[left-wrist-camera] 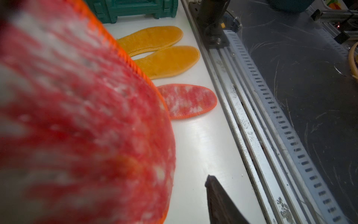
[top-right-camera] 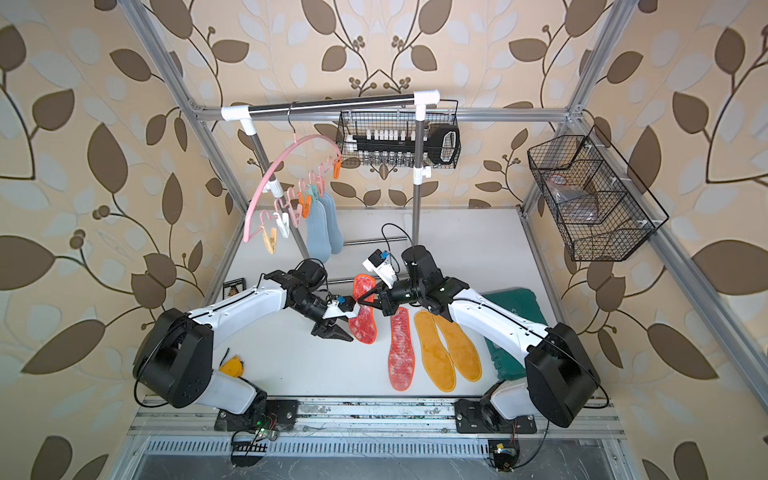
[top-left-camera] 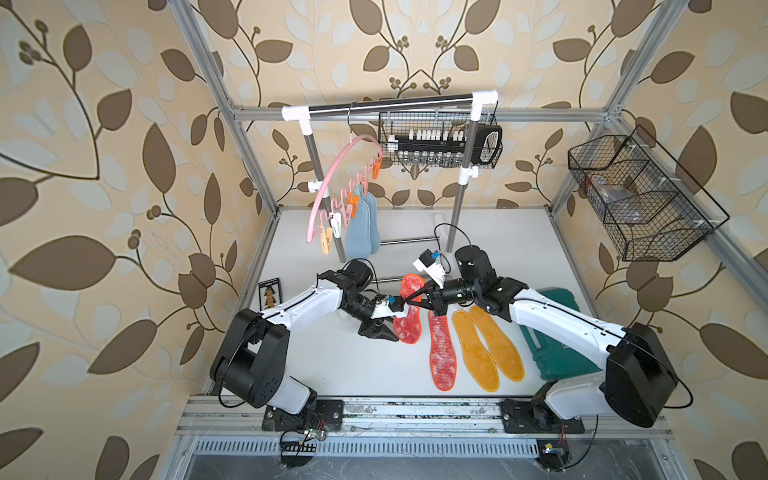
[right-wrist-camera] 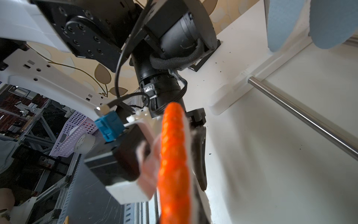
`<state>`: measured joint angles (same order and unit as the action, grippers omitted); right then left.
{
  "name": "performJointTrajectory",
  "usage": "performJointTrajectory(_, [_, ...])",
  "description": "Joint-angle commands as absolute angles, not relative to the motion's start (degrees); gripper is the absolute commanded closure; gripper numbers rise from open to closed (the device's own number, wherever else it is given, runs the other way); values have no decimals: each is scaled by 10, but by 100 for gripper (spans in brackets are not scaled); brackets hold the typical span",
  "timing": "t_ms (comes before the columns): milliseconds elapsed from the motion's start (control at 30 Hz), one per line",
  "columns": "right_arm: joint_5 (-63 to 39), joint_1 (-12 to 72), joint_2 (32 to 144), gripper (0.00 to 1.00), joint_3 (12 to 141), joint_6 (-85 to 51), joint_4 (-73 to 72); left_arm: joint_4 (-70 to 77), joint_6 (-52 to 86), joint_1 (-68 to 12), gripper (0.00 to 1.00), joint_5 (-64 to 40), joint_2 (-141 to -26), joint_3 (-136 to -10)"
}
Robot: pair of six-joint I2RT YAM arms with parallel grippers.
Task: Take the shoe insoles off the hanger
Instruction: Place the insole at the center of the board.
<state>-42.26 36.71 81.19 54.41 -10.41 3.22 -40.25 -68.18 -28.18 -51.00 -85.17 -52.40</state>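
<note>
My right gripper [top-left-camera: 409, 302] [top-right-camera: 360, 300] is shut on the upper part of a red-and-white shoe insole [top-left-camera: 409, 322] [top-right-camera: 363, 322], which hangs above the table. Its orange rim [right-wrist-camera: 173, 155] runs up out of my right jaws. My left gripper [top-left-camera: 392, 337] [top-right-camera: 347, 336] is open beside that insole [left-wrist-camera: 77, 116]; one finger [left-wrist-camera: 219, 199] stands clear of it and the other is hidden. Its twin [top-left-camera: 441, 353] [left-wrist-camera: 187, 100] and two orange insoles [top-left-camera: 486, 349] [left-wrist-camera: 166, 62] lie flat. Two grey-blue insoles [top-left-camera: 363, 228] [right-wrist-camera: 280, 23] hang clipped to the pink hanger [top-left-camera: 332, 183] [top-right-camera: 270, 183].
The hanger hooks on a steel rack [top-left-camera: 390, 104] in front of a wire basket [top-left-camera: 440, 141]. A green case [top-left-camera: 561, 353] lies under my right arm. Another wire basket [top-left-camera: 640, 199] hangs on the right frame. A small card [top-left-camera: 270, 293] lies far left.
</note>
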Motion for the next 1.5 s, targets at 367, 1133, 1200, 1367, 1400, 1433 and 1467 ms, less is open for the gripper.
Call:
performJointTrajectory(367, [-422,364,895,100,480,-146,-6,-427,-683,-239,44,-550,-867,-554])
performJointTrajectory(1133, [-338,365,1024,93,487,-92,33,-413,-659,-176,44,-539,-892,-560])
performJointTrajectory(1200, [-330,365,1025,91,487,-86,39,-417,-655,-177,44,-538,-895,-563])
performJointTrajectory(1367, [-310,366,1032,87,493,-80,49,-417,-652,-176,43,-531,-901,-566])
performJointTrajectory(1400, [-305,366,1035,86,495,-80,51,-417,-652,-175,44,-531,-901,-566])
performJointTrajectory(1433, [-300,366,1037,85,497,-79,52,-417,-651,-174,44,-531,-902,-565])
performJointTrajectory(1467, [-292,368,1040,84,500,-78,55,-418,-651,-174,44,-531,-901,-565])
